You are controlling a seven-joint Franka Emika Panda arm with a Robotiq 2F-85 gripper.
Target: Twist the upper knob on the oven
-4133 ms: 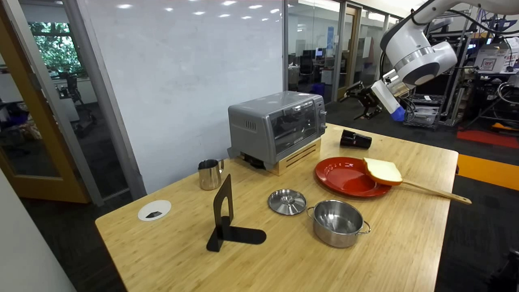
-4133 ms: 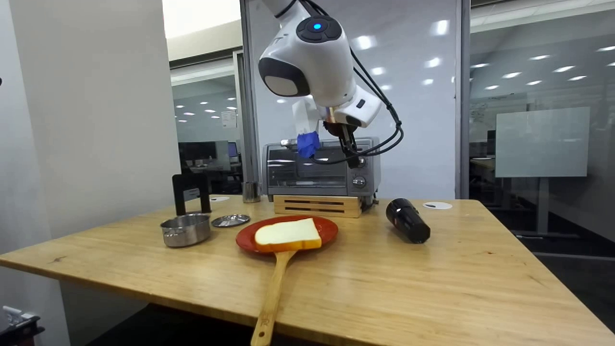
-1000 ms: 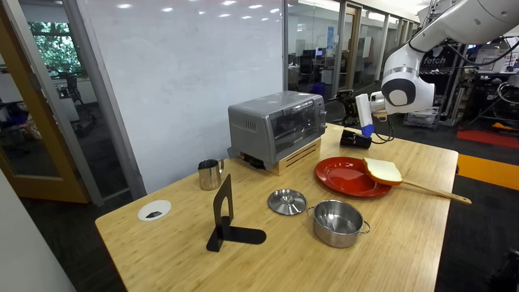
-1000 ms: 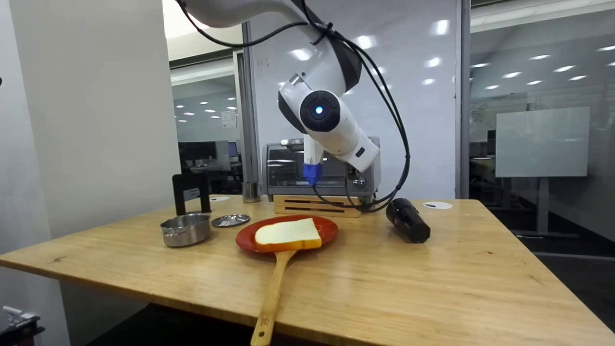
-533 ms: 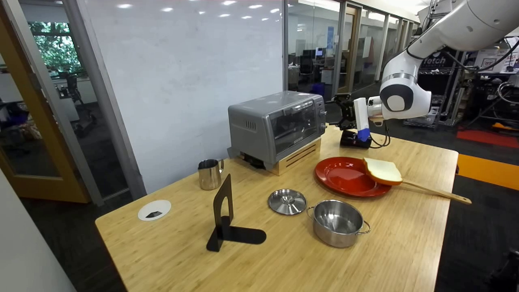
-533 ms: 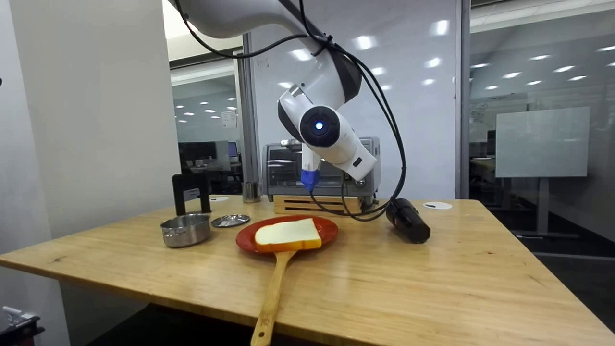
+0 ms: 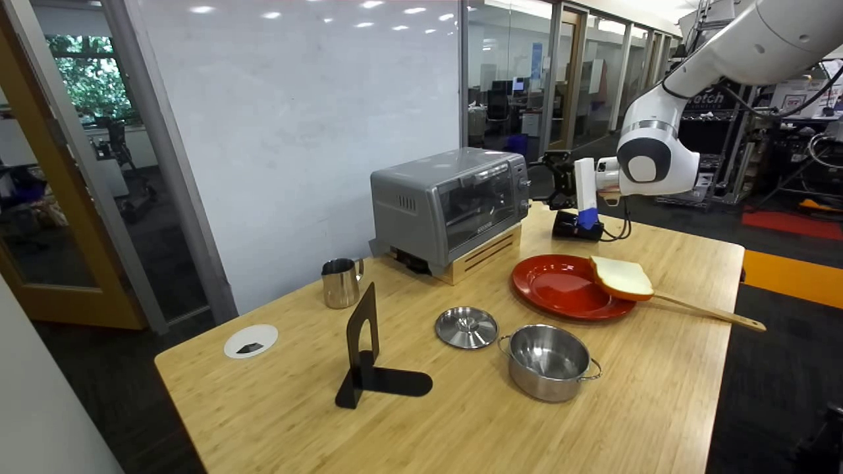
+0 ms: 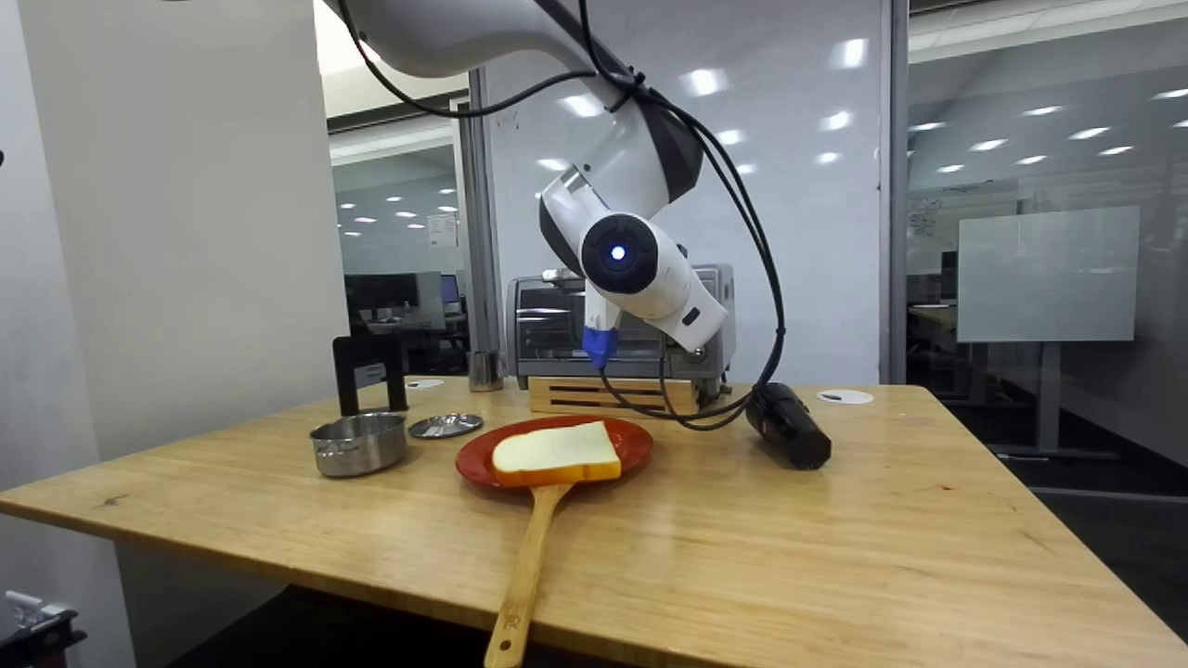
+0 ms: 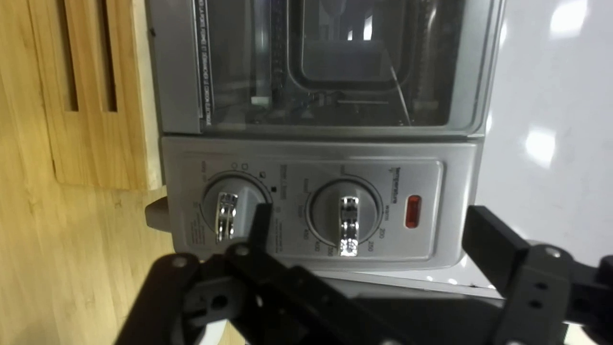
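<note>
The silver-grey oven (image 7: 421,197) stands on a wooden stand by the whiteboard, its knobs on the end near my arm. It also shows in an exterior view (image 8: 557,325), partly behind my arm. In the wrist view the oven lies sideways, its top to the right. The upper knob (image 9: 348,218), marked temperature, sits between my fingers. My gripper (image 9: 371,227) is open, one finger (image 9: 261,223) between the knobs and overlapping the lower knob (image 9: 232,211), the other (image 9: 493,244) past the oven's top edge. In an exterior view my gripper (image 7: 540,181) faces the knobs; contact cannot be told.
A black cup (image 7: 573,226) lies below my gripper. A red plate (image 7: 560,289) with bread (image 7: 622,276) on a wooden spatula is in front of the oven. A steel pot (image 7: 550,362), lid (image 7: 466,328), pitcher (image 7: 341,283) and black bookend (image 7: 365,355) stand further off. The wooden stand (image 9: 110,158) is under the oven.
Since about four seconds ago my arm has come down and toward the oven, and the gripper has turned level to face the knobs. In the last half second it has barely moved.
</note>
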